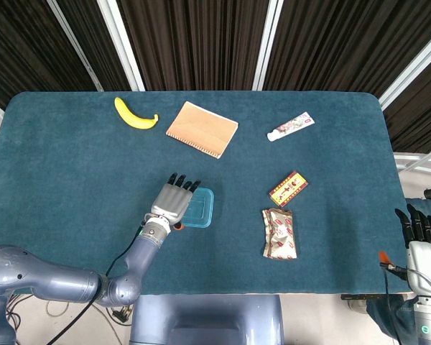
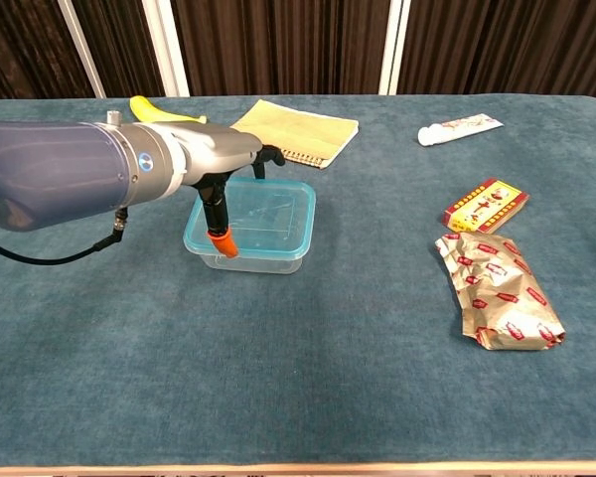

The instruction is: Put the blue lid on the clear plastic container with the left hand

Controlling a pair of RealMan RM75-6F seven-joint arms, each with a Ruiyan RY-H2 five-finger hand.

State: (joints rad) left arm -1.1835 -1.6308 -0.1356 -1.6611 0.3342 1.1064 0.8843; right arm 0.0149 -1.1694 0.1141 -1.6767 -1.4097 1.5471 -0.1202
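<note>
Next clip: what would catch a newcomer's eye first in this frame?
The left hand stands out first, resting over the left part of the blue lid, which sits on the clear plastic container near the table's middle. Next comes the yellow banana at the far left edge, beside the tan notebook. The crumpled foil packet lies to the right, just below a small red box.
</note>
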